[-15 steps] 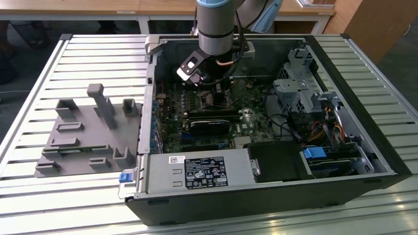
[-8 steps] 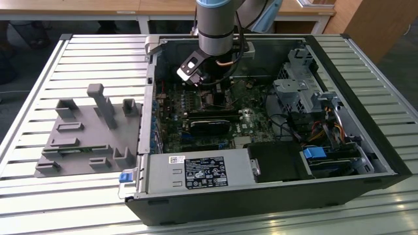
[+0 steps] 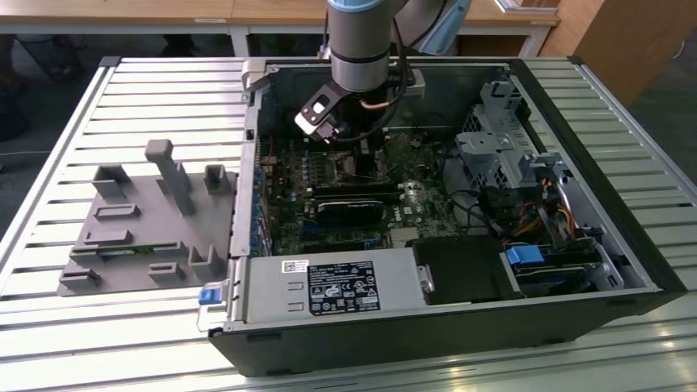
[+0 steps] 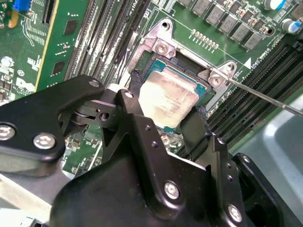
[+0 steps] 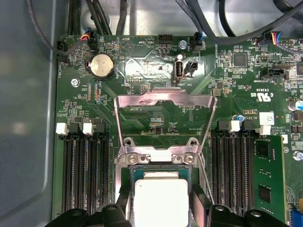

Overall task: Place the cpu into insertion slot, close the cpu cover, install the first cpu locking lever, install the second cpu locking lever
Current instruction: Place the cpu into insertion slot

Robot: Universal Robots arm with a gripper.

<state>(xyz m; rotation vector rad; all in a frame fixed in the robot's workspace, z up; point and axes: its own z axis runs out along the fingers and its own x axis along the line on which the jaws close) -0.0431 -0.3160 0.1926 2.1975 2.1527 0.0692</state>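
Flat, silvery top up, the cpu sits under the open hand in the insertion slot, 12 o'clock of the exterior view's black card.

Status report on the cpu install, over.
Gripper low over insertion slot, at the cpu. Full seating unclear. The cpu cover stands open; nothing in the way.

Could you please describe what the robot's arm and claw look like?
The arm is a grey cylinder with a light blue band at its top and a small black-and-white box at the wrist. The claw is matte black, built of jointed bars with silver screw heads.
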